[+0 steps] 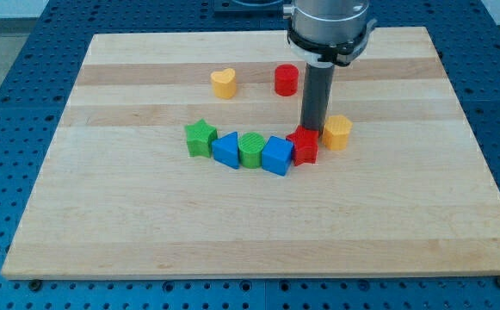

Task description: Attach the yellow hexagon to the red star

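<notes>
Blue perforated benching frames a pale wooden counter (146,215), and near its middle sits the yellow hexagon (337,132). It stands at about three o'clock from the red star (305,146), just beside it; whether the two faces already touch I cannot tell, since the rod's shadow and the blocks' edges run together there. My tip (312,131) comes down at the red star's twelve o'clock edge, with the yellow hexagon at its three o'clock, very near both blocks. I carry no fingers at all, so there is nothing to be open or closed; the rod only pushes.

At nine o'clock from the red star a curved row runs off: a blue cube (277,156) pressed against the star, then a green cylinder (251,149), a blue block (226,149) of unclear shape, and a green star (200,137) at the far end. At about twelve o'clock, well apart, stands a red cylinder (286,79), and at eleven o'clock a yellow heart (224,83).

By my judgement the closing step is in hand. Next calls for getting my tip round to the hexagon's three o'clock side and nudging it toward nine o'clock, gently, lest the star shove the row.
</notes>
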Robot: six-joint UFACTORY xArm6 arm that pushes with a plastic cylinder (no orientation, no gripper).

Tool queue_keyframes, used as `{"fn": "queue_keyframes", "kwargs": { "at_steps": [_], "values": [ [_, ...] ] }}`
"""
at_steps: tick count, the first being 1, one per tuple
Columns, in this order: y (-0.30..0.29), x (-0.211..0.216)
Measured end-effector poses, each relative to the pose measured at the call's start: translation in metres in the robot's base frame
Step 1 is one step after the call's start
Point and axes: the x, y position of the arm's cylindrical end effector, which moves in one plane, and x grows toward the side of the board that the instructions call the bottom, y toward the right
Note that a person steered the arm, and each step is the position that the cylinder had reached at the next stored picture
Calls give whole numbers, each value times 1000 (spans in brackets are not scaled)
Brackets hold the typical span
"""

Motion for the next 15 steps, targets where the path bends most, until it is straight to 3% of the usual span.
{"fn": "queue_keyframes", "kwargs": {
  "at_steps": [2,4,15],
  "values": [
    [13,-52],
    [93,-26],
    [59,-17]
  ]
}}
